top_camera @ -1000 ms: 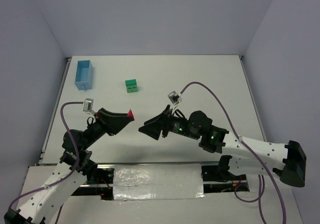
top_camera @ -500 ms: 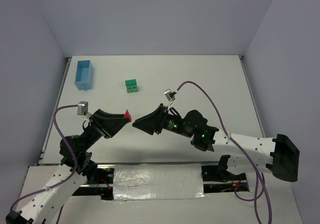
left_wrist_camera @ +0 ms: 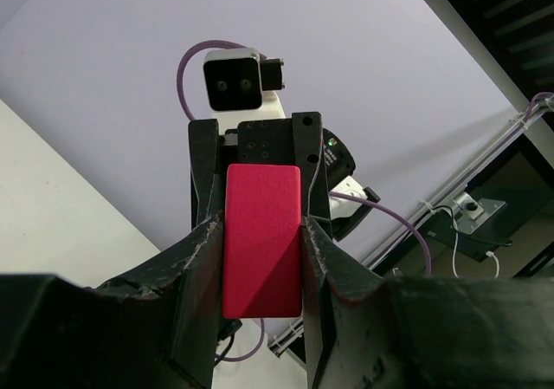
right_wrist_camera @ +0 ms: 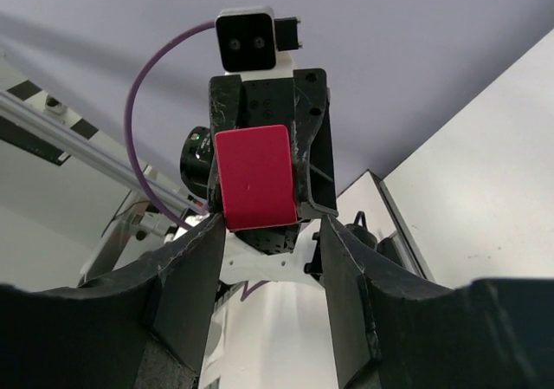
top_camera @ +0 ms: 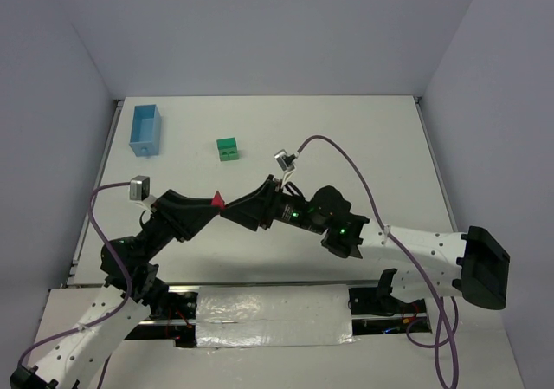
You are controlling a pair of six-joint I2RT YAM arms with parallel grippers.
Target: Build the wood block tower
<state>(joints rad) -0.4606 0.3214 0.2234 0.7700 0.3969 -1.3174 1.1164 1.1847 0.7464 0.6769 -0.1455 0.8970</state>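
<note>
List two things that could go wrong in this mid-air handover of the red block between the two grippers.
1. The red block hangs above the table, pinched by the left gripper. The right gripper flanks it, but its grip looks unsettled; releasing too soon could drop the block.
2. In the right wrist view the block sits nearer one finger, so closing might twist it, spoiling placement on the green block.

Light blue box [top_camera: 144,131] noted at 10 o'clock on white table [top_camera: 363,146], open top upward. Crinkled silver strip [top_camera: 268,324] seen at 6 o'clock, along near edge.
</note>
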